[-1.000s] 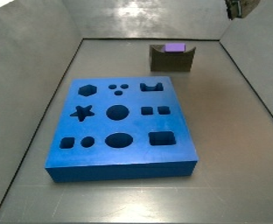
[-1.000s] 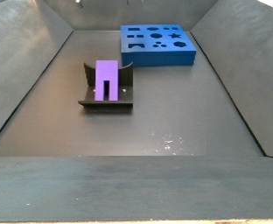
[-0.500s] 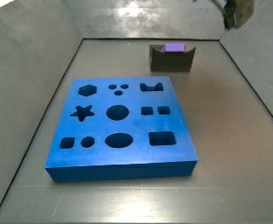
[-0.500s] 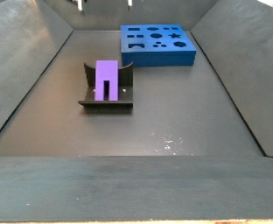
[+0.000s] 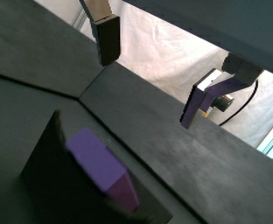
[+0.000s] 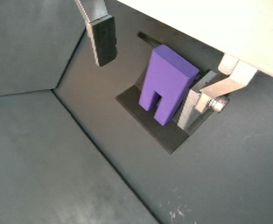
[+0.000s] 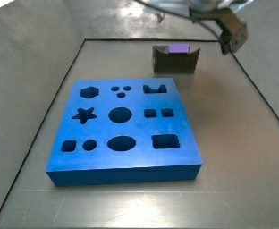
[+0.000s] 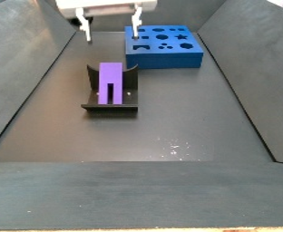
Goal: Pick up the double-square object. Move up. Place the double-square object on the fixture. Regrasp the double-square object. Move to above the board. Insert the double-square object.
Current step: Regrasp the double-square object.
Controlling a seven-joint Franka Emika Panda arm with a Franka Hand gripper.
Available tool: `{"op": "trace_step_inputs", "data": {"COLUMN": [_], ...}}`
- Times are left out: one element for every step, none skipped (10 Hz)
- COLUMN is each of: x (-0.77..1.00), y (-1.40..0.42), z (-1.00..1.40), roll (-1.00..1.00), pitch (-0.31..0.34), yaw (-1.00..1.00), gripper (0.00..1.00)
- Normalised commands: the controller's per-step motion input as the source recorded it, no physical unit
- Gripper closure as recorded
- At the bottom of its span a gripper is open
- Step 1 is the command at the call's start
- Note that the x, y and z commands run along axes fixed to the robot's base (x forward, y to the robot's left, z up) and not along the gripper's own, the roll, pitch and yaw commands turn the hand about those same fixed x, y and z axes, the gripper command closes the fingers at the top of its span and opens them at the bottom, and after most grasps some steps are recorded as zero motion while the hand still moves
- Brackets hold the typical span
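My gripper [image 8: 109, 33] hangs above the floor with its two fingers spread wide and nothing between them. In a side view one finger [image 8: 82, 27] shows near the left wall and the other at the near corner of the board [image 8: 165, 47], both higher in that picture than the fixture [image 8: 109, 91]. In the other side view my gripper [image 7: 232, 34] sits in the upper right, just right of the fixture [image 7: 175, 61], but there I cannot make out the gap between my fingers.

The double-square object [image 8: 110, 83] rests in the fixture, standing upright between the raised sides, its slotted end pointing down. It is apart from my fingers; neither pad touches it. In a wrist view the purple piece [image 6: 164, 80] lies between the lines of my two fingers [image 6: 102, 37], closer to the finger seen on the right, and the dark holder [image 6: 171, 133] shows around it. In the other wrist view the piece [image 5: 104, 169] sits low in the frame, below both pads [image 5: 108, 38], on the dark fixture [image 5: 52, 178].

The blue board [image 7: 125, 130] lies flat on the floor, well apart from the purple piece.
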Motion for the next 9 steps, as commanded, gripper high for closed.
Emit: {"op": "trace_step_inputs", "data": {"x": [0.10,0.11,0.11,0.11,0.10,0.10,0.09,0.08,0.04], "y": [0.04,0.03,0.03,0.02,0.01,0.01,0.00,0.00,-0.01], "z": [-1.00,-1.00,-1.00,-0.85,-0.71,-0.62,-0.45,-0.32,-0.20], "roll": [0.06,0.07,0.07,0.06,0.06,0.06,0.06,0.06,0.05], "pitch": [-0.098,-0.071,-0.046,-0.015,0.007,0.017,0.029,0.026,0.033], "yaw": [-0.01,-0.03,-0.04,-0.04,-0.03,-0.02,0.00,0.02,0.03], "gripper": [0.00,0.00,0.00,0.00,0.00,0.00,0.00,0.00,0.00]}}
